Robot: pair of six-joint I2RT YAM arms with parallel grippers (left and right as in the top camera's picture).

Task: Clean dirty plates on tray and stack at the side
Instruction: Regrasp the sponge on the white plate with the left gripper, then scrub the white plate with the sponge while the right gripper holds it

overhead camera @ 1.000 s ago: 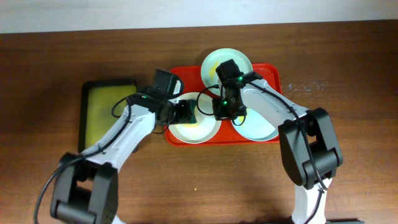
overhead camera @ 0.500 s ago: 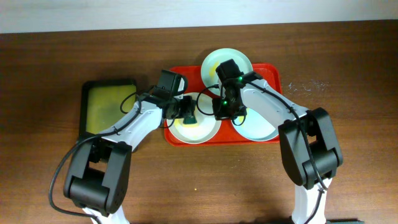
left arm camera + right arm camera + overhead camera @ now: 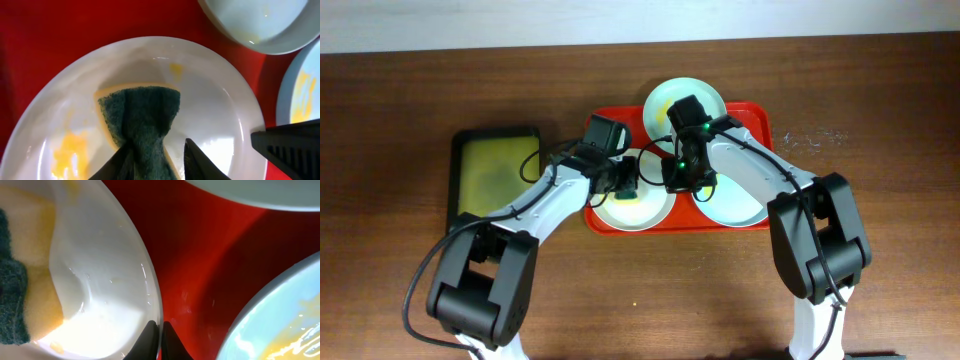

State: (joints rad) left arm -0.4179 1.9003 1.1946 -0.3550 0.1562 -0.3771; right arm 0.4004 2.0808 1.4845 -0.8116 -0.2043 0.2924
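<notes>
On the red tray (image 3: 756, 120) lies a white plate (image 3: 645, 210) with a yellow smear (image 3: 72, 150). My left gripper (image 3: 157, 160) hangs over it, closing on a green-topped yellow sponge (image 3: 142, 112) that rests on the plate's floor. My right gripper (image 3: 161, 332) is shut on the white plate's (image 3: 105, 280) right rim, one finger inside and one outside. Two pale blue-green plates are also on the tray. One lies at the back (image 3: 705, 95). The other lies on the right (image 3: 740, 205) with yellow smears and is partly hidden under the right arm.
A smaller black-rimmed tray (image 3: 495, 175) with a yellow-green inside lies left of the red tray on the brown wooden table (image 3: 880, 120). The two arms meet over the red tray's middle, close together.
My left wrist has shifted a little to the right over the white plate, and its jaws have narrowed round the sponge. The right arm and all plates have stayed put.
</notes>
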